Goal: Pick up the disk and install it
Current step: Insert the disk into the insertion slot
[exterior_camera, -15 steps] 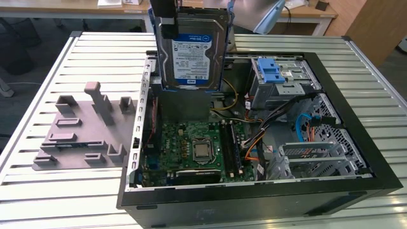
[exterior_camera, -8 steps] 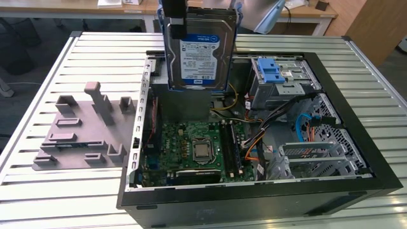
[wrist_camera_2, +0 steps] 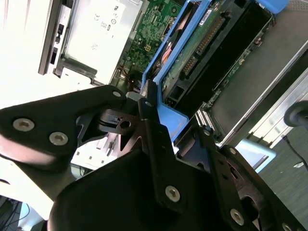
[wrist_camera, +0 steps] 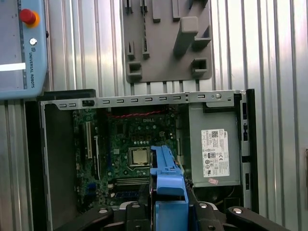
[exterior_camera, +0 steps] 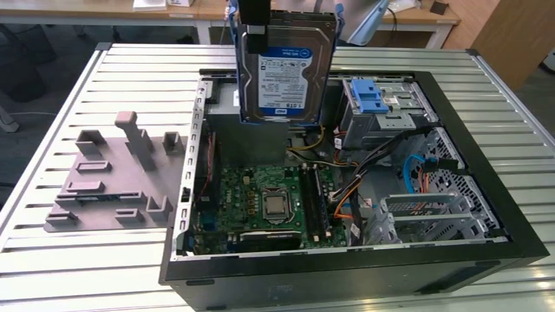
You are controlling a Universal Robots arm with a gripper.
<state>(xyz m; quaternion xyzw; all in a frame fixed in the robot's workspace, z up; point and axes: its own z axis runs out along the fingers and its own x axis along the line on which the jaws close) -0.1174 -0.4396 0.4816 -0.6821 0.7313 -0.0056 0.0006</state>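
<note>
The disk [exterior_camera: 286,68], a silver hard drive with a white-and-blue label and blue side rails, hangs upright above the back of the open computer case [exterior_camera: 347,266]. My gripper [exterior_camera: 260,29] is shut on its top end, one black finger lying over the labelled face. In both wrist views the black fingers [wrist_camera_2: 156,139] clamp the blue rail [wrist_camera: 166,180]. The disk floats over the green motherboard [wrist_camera: 130,139], apart from everything in the case. The silver drive cage with a blue latch [exterior_camera: 377,101] stands to the exterior view's right of the disk.
A grey metal box with a white sticker [wrist_camera: 216,151] fills one corner of the case. Orange and blue cables [exterior_camera: 416,169] run beside the cage. A grey fixture plate with upright blocks [exterior_camera: 113,179] lies on the slatted table beside the case. A pendant with a red button [wrist_camera: 21,48] rests nearby.
</note>
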